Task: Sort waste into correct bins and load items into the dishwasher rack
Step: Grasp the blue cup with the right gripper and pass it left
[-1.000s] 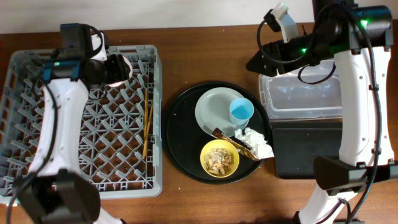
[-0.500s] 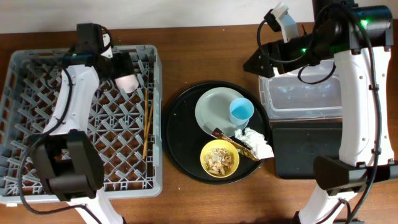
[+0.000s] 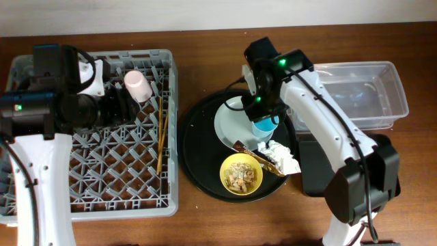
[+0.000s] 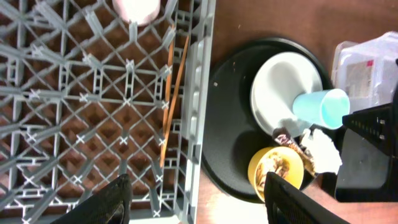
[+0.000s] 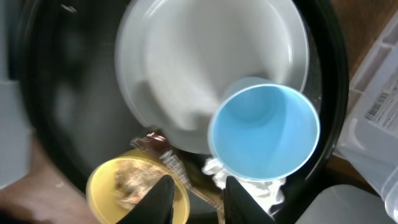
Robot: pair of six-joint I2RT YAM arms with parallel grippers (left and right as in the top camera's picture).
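Note:
The pink cup (image 3: 135,85) stands upside down at the back of the grey dishwasher rack (image 3: 41,198), also in the left wrist view (image 4: 137,9). Two chopsticks (image 3: 162,133) lie at the rack's right side. My left gripper (image 3: 121,104) is open and empty beside the pink cup (image 4: 196,199). My right gripper (image 3: 261,115) is closing over the blue cup (image 5: 264,130), which lies on the grey-green plate (image 5: 199,62). The snack wrapper (image 5: 180,165) is next to the yellow bowl of scraps (image 5: 134,186) and the white napkin (image 5: 249,190).
The plate, blue cup, bowl, wrapper and napkin sit on a large round black tray (image 3: 198,147) between the rack and the bins. The clear tub (image 3: 358,96) stands at the back right, with the shallow black tray (image 3: 334,171) in front of it.
My left gripper has let go of the pink cup in the rack and pulled up towards me. My right arm has swung from over the clear tub to above the blue cup.

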